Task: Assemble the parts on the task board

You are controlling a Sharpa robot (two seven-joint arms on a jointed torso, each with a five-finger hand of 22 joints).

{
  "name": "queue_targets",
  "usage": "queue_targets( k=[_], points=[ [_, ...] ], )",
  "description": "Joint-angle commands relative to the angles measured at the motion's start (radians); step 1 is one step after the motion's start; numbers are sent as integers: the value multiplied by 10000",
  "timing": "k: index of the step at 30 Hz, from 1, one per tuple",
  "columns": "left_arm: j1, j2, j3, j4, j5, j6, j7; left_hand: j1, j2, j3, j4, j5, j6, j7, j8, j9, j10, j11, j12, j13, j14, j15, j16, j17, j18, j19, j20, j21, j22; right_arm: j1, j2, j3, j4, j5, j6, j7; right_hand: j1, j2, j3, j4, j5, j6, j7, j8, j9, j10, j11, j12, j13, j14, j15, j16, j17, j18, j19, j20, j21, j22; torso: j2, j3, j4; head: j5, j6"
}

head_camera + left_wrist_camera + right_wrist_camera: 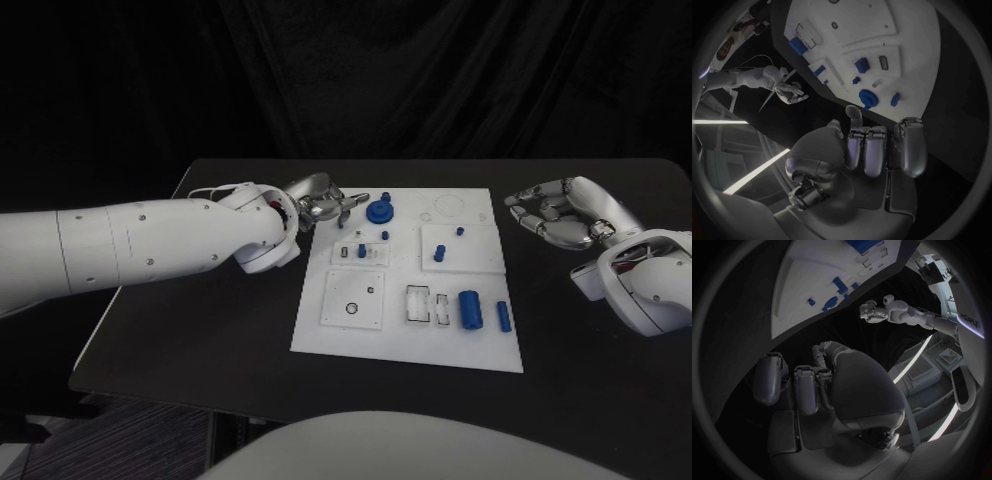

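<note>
While the left hand (320, 203) hovered empty, fingers closed, the round blue part (379, 211) stood on the task board (408, 345) just beyond its fingertips. Reaching looked underway; next, opening and then closing around it. The right hand (555, 212) waited, loosely curled, holding nothing.

Your head camera looks steeply down on the black table (188, 330) from the near side, taking in the whole task board (411, 345) at middle range. Your left wrist camera sits close behind the left hand (873, 150) and faces across the board (848, 30) toward the right hand (791, 93). Your right wrist camera sits close behind the right hand (811, 385) and faces the board (811, 285) and the left hand (874, 310). All three views share the board.
</note>
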Motion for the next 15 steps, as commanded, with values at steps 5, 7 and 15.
queue_targets(
  k=[5, 7, 15],
  points=[
    [719, 209, 2, -623, 350, 1890, -416, 1630, -359, 296, -518, 575, -804, 35, -1229, 203, 1026, -61, 36, 2632, 1057, -71, 27, 2634, -79, 227, -50, 48, 2035, -25, 28, 7, -29, -1, 23, -114, -147, -9, 72, -38, 69, 16, 1, -5, -17, 718, 61, -30, 2330, 779, 23, -62, 1940, 58, -81, 12, -49, 1151, 3, 18, -8, 6, -1],
    [865, 362, 0, -921, 293, 2348, -688, 2030, -522, 400, -627, 437, -868, 74, -1505, 141, 1026, -27, 36, 2632, 1057, -42, 27, 2634, -71, 199, -27, 21, 2024, -25, 35, 7, -39, 0, 30, -118, -147, -9, 72, -38, 69, 16, 1, -5, -17, 718, 61, -30, 2330, 779, 23, -62, 1940, 58, -81, 12, -49, 1151, 16, 5, 5, 7, -1],
    [1032, 988, -2, -1986, -151, 3651, -1584, 2599, -732, 648, -795, -296, -1222, 256, -2205, 35, 1026, 109, 36, 2632, 1057, 62, 27, 2634, -54, 148, 60, -47, 1995, -26, 62, 7, -47, 2, 59, -120, -147, -9, 72, -38, 69, 16, 1, -5, -17, 718, 61, -30, 2330, 779, 23, -62, 1940, 58, -81, 12, -49, 1151, 17, -2, 14, 24, -1]
  ],
)
